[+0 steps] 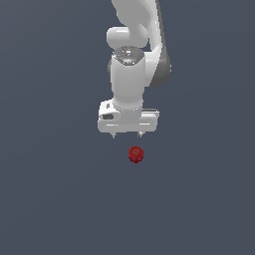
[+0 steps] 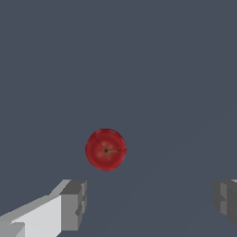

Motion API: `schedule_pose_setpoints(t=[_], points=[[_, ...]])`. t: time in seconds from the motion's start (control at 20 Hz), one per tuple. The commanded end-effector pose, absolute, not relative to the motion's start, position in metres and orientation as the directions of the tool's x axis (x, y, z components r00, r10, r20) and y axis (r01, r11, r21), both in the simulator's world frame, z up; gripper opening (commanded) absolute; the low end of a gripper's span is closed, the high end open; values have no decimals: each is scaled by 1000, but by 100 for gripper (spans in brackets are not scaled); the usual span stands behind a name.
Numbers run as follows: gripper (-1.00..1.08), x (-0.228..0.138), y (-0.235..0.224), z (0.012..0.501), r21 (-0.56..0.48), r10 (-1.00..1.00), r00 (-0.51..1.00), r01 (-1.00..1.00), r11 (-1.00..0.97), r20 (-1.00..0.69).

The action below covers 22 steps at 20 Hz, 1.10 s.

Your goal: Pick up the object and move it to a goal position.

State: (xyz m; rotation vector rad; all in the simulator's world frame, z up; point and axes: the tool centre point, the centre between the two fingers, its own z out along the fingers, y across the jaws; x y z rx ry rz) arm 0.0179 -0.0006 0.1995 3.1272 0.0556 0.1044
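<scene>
Overhead, the jaws spread wide above the red object [image 1: 135,154] [image 2: 106,150], touching nothing.

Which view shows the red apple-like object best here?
The wrist view: the red object appears large and unobstructed, its stem dimple visible, ahead of the open claw. The exterior view shows it only as a small red blob below the claw.

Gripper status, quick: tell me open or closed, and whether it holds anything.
Gripper: open, fingers spread wide, holding nothing. The red apple-like object lies apart from it on the surface, not between the fingers.
</scene>
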Motion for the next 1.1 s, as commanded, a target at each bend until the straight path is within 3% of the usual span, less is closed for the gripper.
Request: schedule_pose_setpoints(t=[0.0, 1.05], points=[[100, 18, -1, 199, 13, 36, 997, 35, -999, 66], [100, 13, -4, 182, -7, -83, 996, -83, -997, 35]])
